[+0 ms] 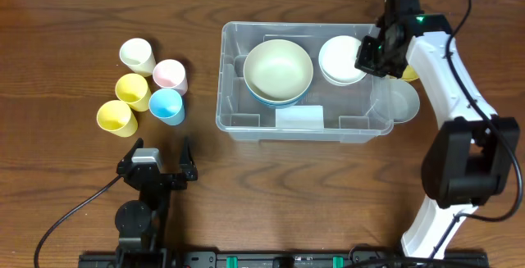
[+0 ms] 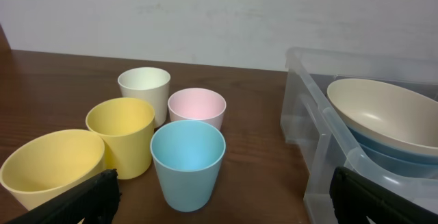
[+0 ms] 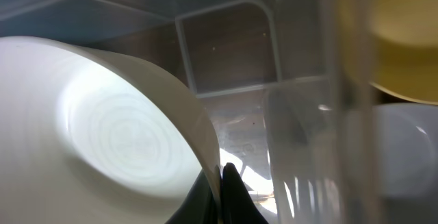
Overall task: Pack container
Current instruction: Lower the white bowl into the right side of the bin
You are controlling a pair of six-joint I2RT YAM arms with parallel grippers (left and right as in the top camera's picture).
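Centre of the desk (image 1: pixel 74 22) sits the clear container (image 1: pixel 223 71), long side toward the robot. At its left end a cream bowl (image 1: pixel 278 69) is nested in a blue bowl (image 1: pixel 264 97). At its right end lies a white bowl (image 1: pixel 340 59).

The right hand (image 1: pixel 367 55) reaches in over the container's right wall, and the right wrist view shows its fingertips pinched tight on that white bowl's rim, so it is gripping the bowl.

Just outside the right wall sits a pale grey bowl (image 1: pixel 402 100). Beside it is a yellow item (image 1: pixel 409 74), mostly hidden by the arm, so I can't tell what it is.

Well off to the left are 5 cups in a cluster, all upright and empty: a cream cup (image 1: pixel 137 55), a pink cup (image 1: pixel 170 74), a yellow cup (image 1: pixel 132 92), a blue cup (image 1: pixel 166 105) and a second yellow cup (image 1: pixel 116 118).

The left hand (image 1: pixel 160 160) sits at the near edge with its jaws spread wide, holding nothing and facing the cups.
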